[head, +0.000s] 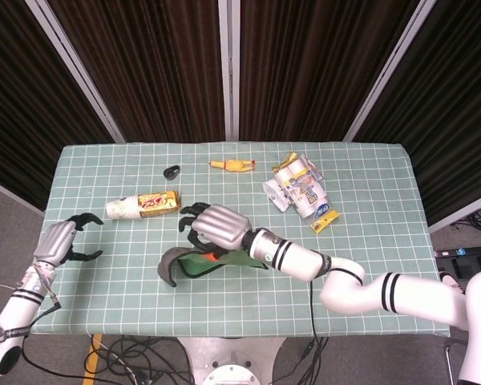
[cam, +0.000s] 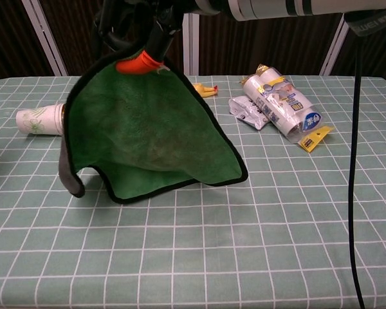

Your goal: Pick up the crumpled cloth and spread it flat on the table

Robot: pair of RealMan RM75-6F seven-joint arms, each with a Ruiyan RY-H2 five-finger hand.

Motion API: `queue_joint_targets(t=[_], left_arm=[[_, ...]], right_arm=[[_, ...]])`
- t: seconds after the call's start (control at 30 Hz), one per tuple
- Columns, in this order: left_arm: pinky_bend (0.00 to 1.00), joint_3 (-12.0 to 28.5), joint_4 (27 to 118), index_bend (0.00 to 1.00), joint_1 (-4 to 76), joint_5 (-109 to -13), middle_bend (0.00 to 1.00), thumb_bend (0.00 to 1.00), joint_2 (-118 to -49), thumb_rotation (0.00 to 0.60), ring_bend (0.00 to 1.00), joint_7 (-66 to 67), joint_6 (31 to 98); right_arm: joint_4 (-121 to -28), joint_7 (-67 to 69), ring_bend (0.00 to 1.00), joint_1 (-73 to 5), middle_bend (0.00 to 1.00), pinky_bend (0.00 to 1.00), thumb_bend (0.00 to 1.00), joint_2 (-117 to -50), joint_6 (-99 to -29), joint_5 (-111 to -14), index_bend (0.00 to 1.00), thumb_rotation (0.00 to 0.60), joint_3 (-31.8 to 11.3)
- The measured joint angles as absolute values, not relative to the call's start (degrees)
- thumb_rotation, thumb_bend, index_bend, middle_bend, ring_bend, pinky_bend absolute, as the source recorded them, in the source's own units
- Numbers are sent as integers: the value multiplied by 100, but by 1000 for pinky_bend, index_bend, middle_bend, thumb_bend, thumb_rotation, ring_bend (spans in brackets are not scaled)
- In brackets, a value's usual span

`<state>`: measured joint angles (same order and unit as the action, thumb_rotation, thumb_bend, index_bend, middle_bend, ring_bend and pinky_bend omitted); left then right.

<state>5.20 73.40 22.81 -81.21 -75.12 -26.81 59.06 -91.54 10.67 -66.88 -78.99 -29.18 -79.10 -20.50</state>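
Near tabletop center in head view, my right hand [head: 219,226] pinches the green cloth [head: 224,261] by its top edge with my orange-tipped thumb, fingers curled over it. Cloth hangs below the hand, mostly hidden under it; a dark curled corner [head: 170,269] sticks out toward 9 o'clock. My left hand [head: 64,239] hovers at the tabletop [head: 369,241] edge, 9 o'clock side, fingers apart, holding nothing. Paper cup with snack bar [head: 142,205] lies at 10 o'clock of the cloth, black ring [head: 171,172] and yellow toy [head: 232,165] toward 12, a pack of white rolls and a silver packet toward 2.

Chest view: right hand [cam: 138,26] at top, clamped on the cloth [cam: 151,132] with its orange-tipped thumb [cam: 134,64]. Cloth drapes down wide, lower hem touching the tabletop [cam: 244,257], left corner flipped so the grey back shows. Paper cup [cam: 38,120] partly hidden behind it at 9 o'clock; pack of white rolls and silver packet at 3 o'clock, apart. Left hand not seen here.

Judgement: cloth looks light, soft, limp, fuzzy, not slippery; it folds on itself easily. A single pinch lets it bunch. Best second hold: the free flipped corner at 9 o'clock, taken by my left hand, then pull corners apart and lower flat.
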Motion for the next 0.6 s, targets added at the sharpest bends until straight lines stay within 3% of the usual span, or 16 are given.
queue_joint_targets(t=[0.43, 0.6], left_arm=[[333, 523, 7318, 311, 2637, -8031, 288, 117, -7779, 599, 254, -3761, 5236], [333, 604, 7444, 311, 2796, -7831, 287, 90, -7810, 498, 254, -3925, 4947]], right_arm=[[-8330, 296, 79, -7249, 255, 133, 459, -8590, -2908, -6982, 736, 600, -1942], [-7858, -273, 80, -7621, 250, 132, 459, -8987, -2947, -6211, 735, 600, -1951]])
